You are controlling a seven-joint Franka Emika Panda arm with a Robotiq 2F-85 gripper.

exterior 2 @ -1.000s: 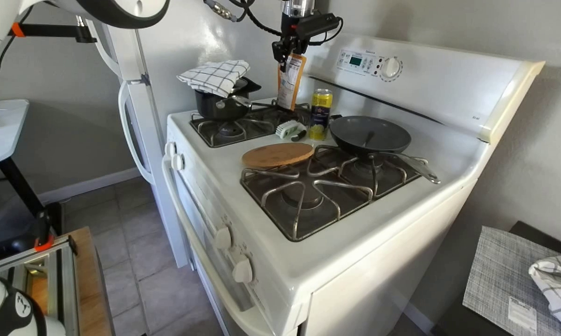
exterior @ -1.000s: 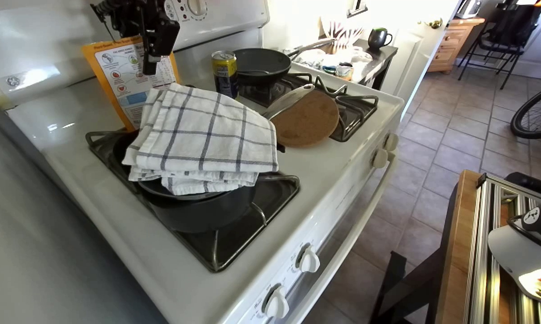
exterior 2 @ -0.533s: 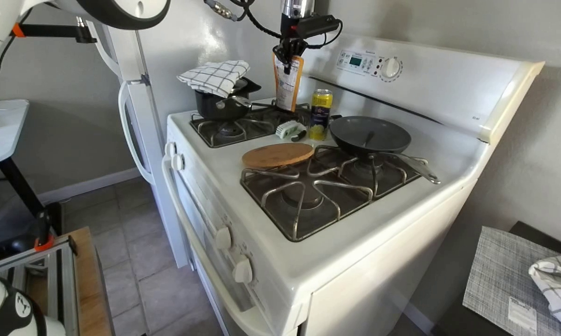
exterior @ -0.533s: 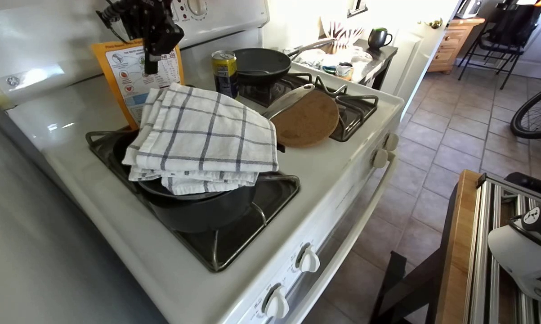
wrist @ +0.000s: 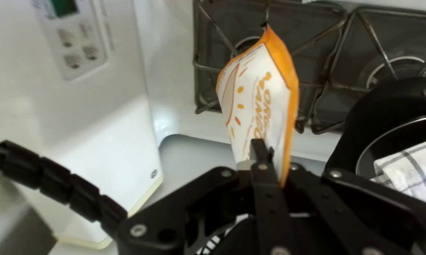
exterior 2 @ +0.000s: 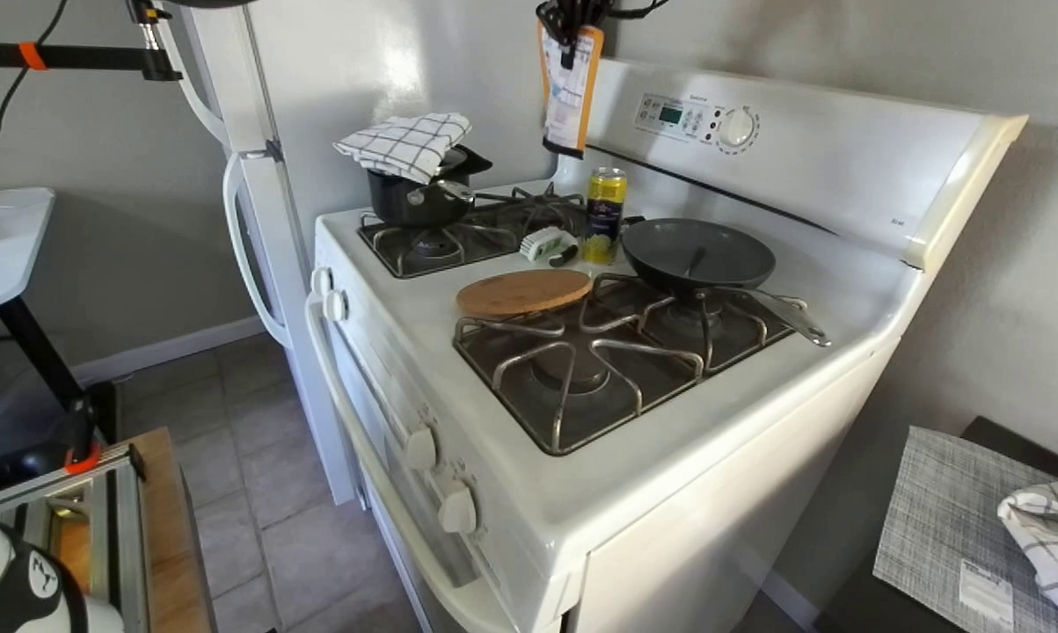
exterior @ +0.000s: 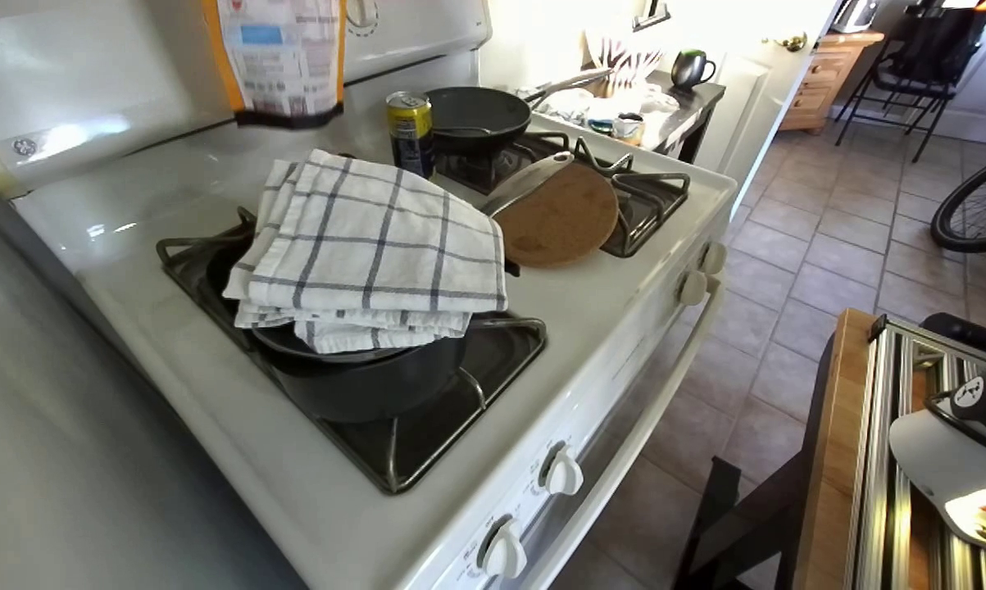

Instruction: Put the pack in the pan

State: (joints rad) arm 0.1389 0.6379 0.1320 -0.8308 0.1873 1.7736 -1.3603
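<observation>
Up in the air it hangs in both exterior views, the flat rectangular orange-edged packet (exterior 2: 572, 97) with a white printed panel, pinched fast in the black two-fingered gripper (wrist: 265, 148), nearly upright, higher than the round, shallow dark pan (exterior 2: 735, 251) and off to one side of it, well apart! Just beside that pan stands a yellow-and-navy metal can (exterior 2: 604, 215); near the pan, a flat round brown board (exterior 2: 524, 292); and across the white stove (exterior 2: 511, 457) from the pan, here's a deep black pot (exterior 2: 397, 202) with a white, dark-lined checkered cloth (exterior 2: 405, 145) folded on top
</observation>
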